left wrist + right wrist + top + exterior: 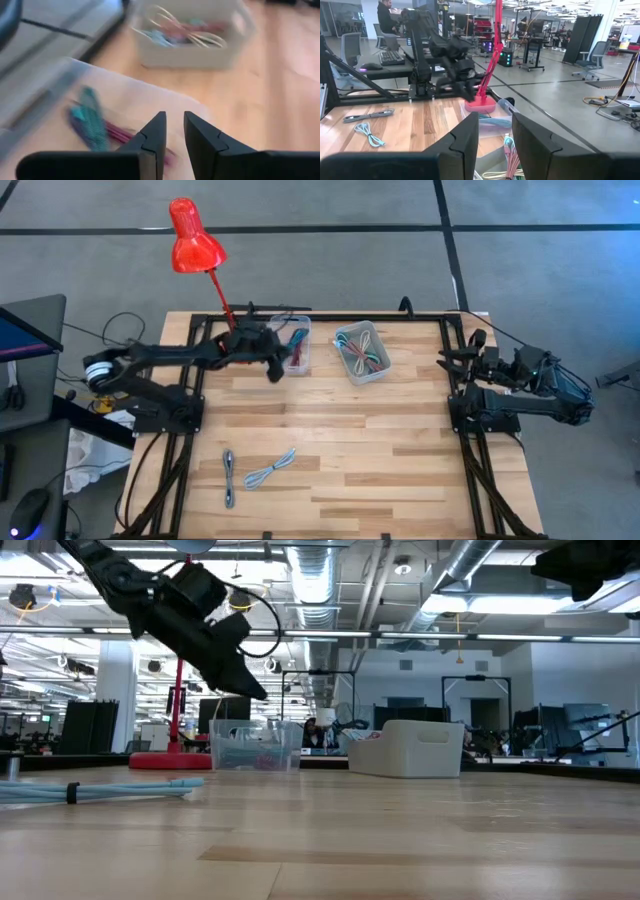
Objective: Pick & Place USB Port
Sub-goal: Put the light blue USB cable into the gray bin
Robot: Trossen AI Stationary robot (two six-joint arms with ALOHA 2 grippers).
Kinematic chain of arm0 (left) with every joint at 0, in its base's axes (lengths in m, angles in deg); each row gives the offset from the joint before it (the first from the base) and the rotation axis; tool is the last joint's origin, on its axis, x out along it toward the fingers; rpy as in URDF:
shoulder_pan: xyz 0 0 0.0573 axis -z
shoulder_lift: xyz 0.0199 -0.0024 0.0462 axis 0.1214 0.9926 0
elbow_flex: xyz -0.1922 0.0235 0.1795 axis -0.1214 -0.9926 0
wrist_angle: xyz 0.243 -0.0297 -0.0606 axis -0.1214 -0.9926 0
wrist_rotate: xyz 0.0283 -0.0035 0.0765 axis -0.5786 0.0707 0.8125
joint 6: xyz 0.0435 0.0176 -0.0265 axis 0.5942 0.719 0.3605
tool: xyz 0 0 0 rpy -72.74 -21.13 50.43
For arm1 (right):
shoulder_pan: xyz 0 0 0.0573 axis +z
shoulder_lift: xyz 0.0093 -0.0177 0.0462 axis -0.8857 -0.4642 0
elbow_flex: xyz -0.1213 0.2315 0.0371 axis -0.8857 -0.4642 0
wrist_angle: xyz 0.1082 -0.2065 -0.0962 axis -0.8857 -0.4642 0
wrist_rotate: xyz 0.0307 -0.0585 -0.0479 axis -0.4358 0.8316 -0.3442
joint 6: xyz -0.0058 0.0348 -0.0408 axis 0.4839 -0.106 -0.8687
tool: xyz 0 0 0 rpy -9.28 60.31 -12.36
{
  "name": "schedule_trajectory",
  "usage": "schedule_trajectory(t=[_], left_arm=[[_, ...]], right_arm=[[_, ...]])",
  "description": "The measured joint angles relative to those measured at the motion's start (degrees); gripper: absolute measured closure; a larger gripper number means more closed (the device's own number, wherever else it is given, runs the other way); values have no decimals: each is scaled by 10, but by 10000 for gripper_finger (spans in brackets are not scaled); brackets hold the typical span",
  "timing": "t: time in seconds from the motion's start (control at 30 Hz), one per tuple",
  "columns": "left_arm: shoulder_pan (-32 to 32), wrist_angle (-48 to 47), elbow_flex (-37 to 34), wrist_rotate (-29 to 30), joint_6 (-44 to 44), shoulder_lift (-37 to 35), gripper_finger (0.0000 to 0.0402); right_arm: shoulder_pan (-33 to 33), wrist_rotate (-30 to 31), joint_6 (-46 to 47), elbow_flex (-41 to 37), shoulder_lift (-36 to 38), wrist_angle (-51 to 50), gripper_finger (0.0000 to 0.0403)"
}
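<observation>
Your high view looks straight down on the whole table [330, 430]. Your low view sits at tabletop level, facing the room. The left wrist view hangs close over the clear bin [60, 125]; the right wrist view looks across the table. All four share that bin.

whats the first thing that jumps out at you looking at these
The bright red lamp standing at the table's far left edge grabs the eye first. Right below it, the left hand hovers at the clear bin of cables, fingers a little apart and empty, beside a second bin. Two loose cables lie on the near side of the wooden table, while the right hand waits at the right edge.
</observation>
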Motion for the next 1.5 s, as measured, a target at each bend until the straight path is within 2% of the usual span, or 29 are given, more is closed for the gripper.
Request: schedule_trajectory(t=[0.1,0.37,0.63,0.87,1.13,1.27,1.5], left_arm=[[41,-47,-1,-12,-23,-29,336],[146,-59,-16,-27,-102,-66,336],[243,-139,-18,-28,-233,-65,331],[322,-140,-18,-27,-342,-65,331],[388,-141,-21,-26,-451,-40,331],[412,-143,-30,-24,-507,-2,331],[431,-120,-30,-20,-525,79,331]], right_arm=[[0,0,0,0,0,0,291],[0,0,0,0,0,0,291],[0,0,0,0,0,0,291],[0,0,0,0,0,0,291],[0,-1,0,0,0,0,291],[0,-3,0,0,0,0,291],[0,-12,-2,0,0,0,291]])
